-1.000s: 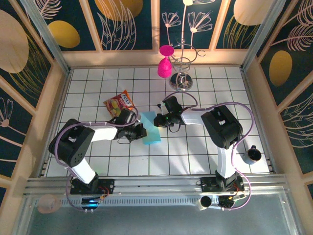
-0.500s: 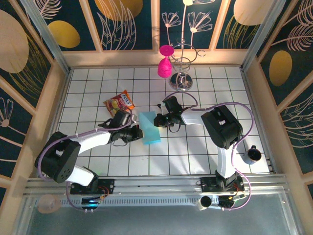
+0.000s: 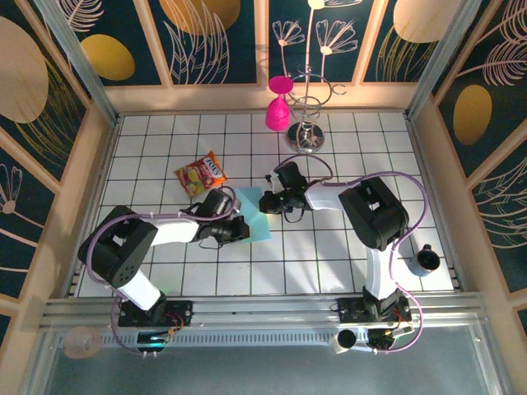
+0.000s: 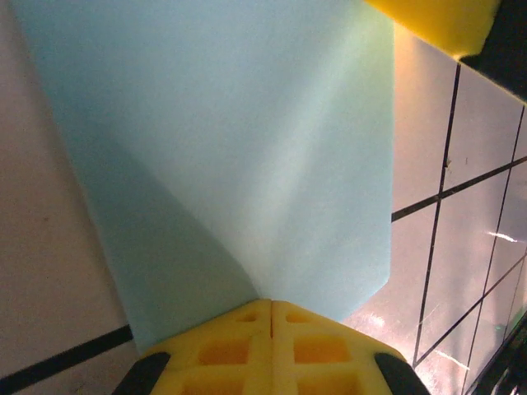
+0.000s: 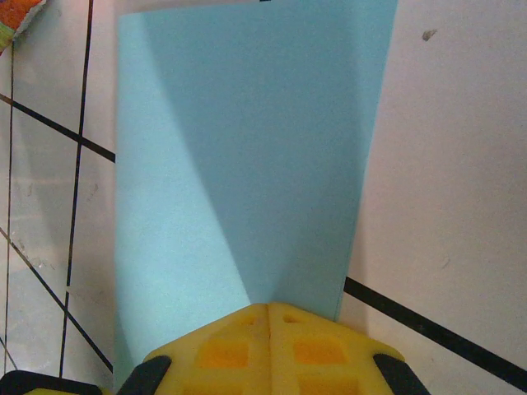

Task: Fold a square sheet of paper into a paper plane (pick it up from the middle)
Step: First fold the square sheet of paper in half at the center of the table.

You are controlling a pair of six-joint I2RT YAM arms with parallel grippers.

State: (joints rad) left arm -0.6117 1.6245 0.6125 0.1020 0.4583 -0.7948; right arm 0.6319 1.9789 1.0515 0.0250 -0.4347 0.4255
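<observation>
**A:** Where does the sheet of paper (image 3: 258,220) lie?

**B:** It lies flat on the white gridded table (image 3: 329,263), near the middle, between the two arms. It is light blue and shows as an upright rectangle narrower than it is long, so it looks folded over. The red-and-yellow snack packet (image 3: 202,173) lies just to its upper left, apart from it.

**A:** And the left gripper (image 3: 243,230)?

**B:** It reaches in from the left to the lower left edge of the paper. In its wrist camera the yellow fingers (image 4: 222,346) are pressed together with no gap along the seam, and their tip sits on the near edge of the sheet. A soft shaded line runs across the paper from that tip.

**A:** Does it pinch the paper?

**B:** One cannot tell. The closed tip touches the edge, but whether a layer is caught between the pads is hidden.

**A:** The right gripper (image 3: 264,204)?

**B:** It comes from the right to the upper right edge of the sheet. Its fingers (image 5: 321,350) are likewise closed tight, with the tip on the paper's border. Here too it is unclear whether it holds a layer. A yellow corner of it also shows at the top of the left wrist view.

**A:** Anything else on the table?

**B:** An upturned pink glass (image 3: 277,105) and a wire stand (image 3: 306,132) stand by the far wall. A dark mug (image 3: 426,259) sits at the right edge.
</observation>
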